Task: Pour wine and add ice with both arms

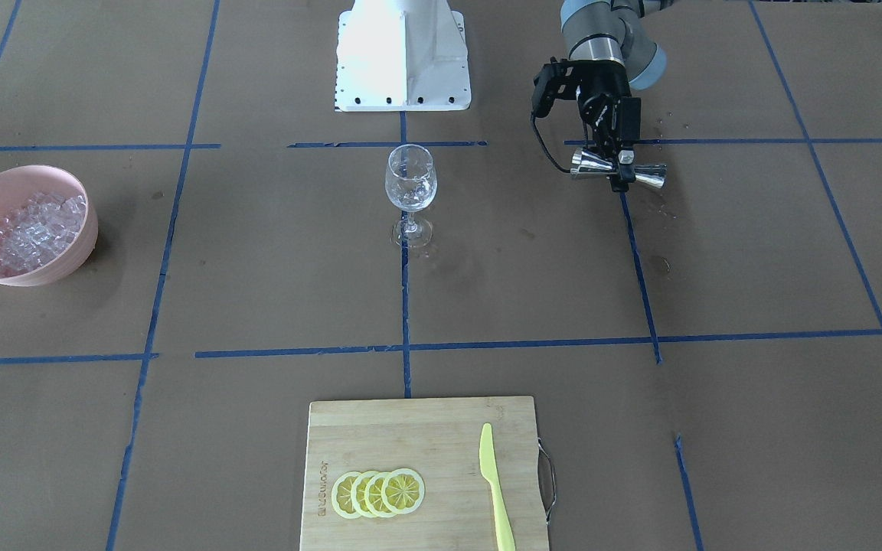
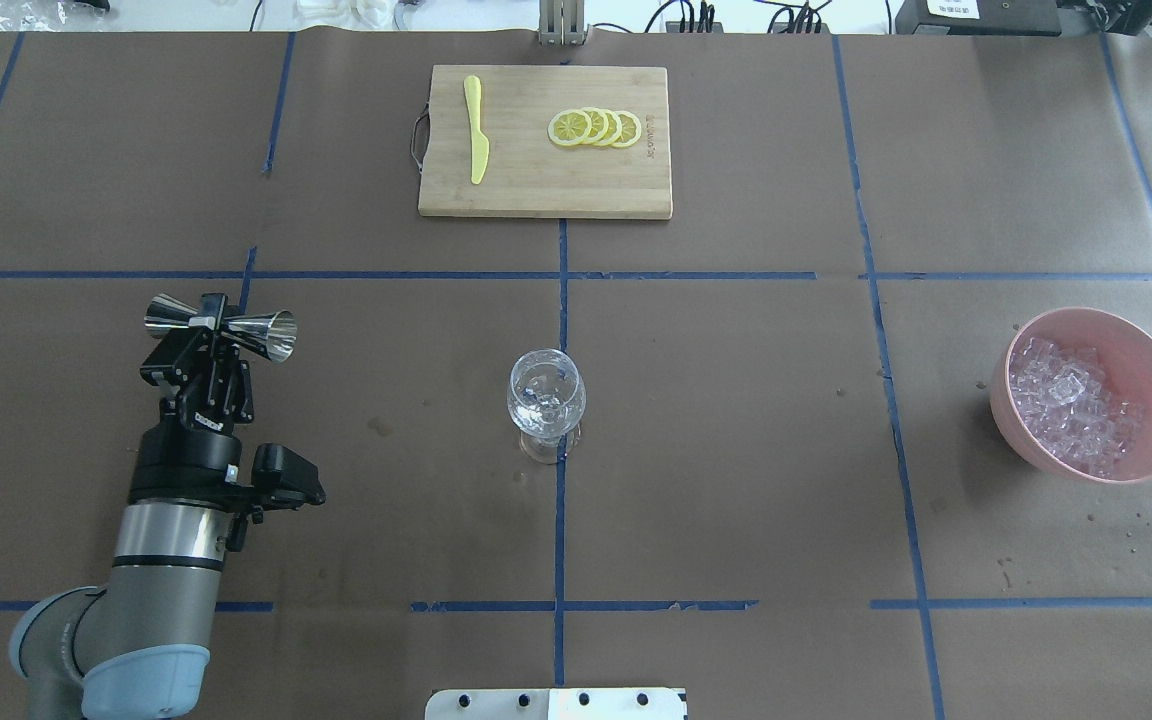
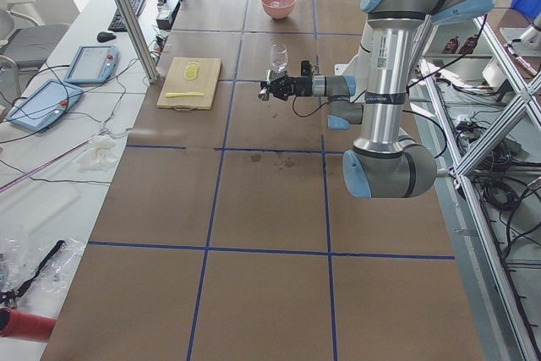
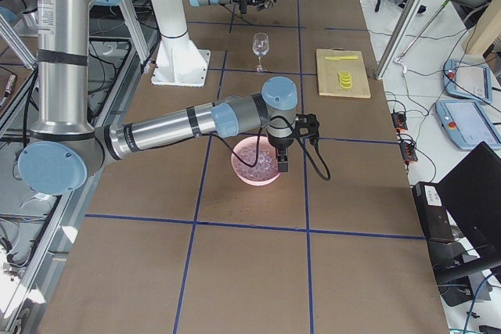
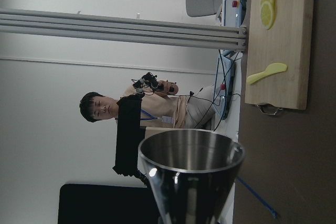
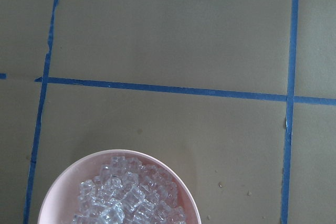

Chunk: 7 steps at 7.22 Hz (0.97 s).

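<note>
Left gripper (image 2: 214,325) is clamped on the waist of a steel jigger (image 2: 268,334), holding it sideways above the left part of the table. The jigger's wide mouth is turned toward the wine glass (image 2: 545,395), which stands upright at the centre. Right gripper (image 4: 282,164) hangs over the pink bowl (image 2: 1141,360) well to the right; I cannot tell how its jaws stand. Ice (image 2: 1071,405) lies heaped in that bowl. At the far edge, a cutting board (image 2: 536,185) carries lemon slices (image 2: 596,128) and a yellow knife (image 2: 477,143).
</note>
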Tool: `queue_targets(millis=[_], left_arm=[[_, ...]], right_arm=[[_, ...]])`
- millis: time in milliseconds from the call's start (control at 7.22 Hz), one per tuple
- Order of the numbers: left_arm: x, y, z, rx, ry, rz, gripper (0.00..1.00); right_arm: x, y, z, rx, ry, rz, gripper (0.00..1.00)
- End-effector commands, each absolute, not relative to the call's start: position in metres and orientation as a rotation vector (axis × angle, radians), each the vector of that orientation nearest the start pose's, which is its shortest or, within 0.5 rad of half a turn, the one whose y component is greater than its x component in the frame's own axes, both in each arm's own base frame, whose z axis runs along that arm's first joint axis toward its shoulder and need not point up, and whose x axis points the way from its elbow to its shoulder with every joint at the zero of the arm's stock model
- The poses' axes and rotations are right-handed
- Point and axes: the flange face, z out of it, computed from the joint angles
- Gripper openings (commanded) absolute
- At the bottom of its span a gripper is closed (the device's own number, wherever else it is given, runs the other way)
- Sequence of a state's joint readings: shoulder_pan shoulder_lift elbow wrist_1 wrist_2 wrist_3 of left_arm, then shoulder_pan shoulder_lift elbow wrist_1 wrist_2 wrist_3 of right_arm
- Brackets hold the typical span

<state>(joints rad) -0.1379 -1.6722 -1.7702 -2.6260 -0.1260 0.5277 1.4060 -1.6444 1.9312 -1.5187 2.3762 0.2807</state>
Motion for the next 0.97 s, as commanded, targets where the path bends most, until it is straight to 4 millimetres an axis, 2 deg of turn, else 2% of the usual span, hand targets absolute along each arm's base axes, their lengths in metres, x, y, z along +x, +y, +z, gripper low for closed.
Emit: queue_targets(millis=[0,277,416,831], left_arm=[[0.378,-0.297,0.418,1.442,-0.617,0.581,0.00],[0.360,-0.294,0.438,1.480,-0.521,0.541,0.00],[0.349,-0.293,0.450,1.485,-0.511,0.532,0.00],[0.338,-0.296,0.459,1.495,-0.474,0.538,0.00]], right_arm=[[-0.018,-0.467,0.507,0.135,-0.845,-0.032,1.00],[-0.043,-0.465,0.515,0.092,-0.814,-0.036,1.00],[-0.064,-0.464,0.513,0.070,-0.805,-0.009,1.00],[-0.122,-0.436,0.519,0.089,-0.824,0.093,1.00]])
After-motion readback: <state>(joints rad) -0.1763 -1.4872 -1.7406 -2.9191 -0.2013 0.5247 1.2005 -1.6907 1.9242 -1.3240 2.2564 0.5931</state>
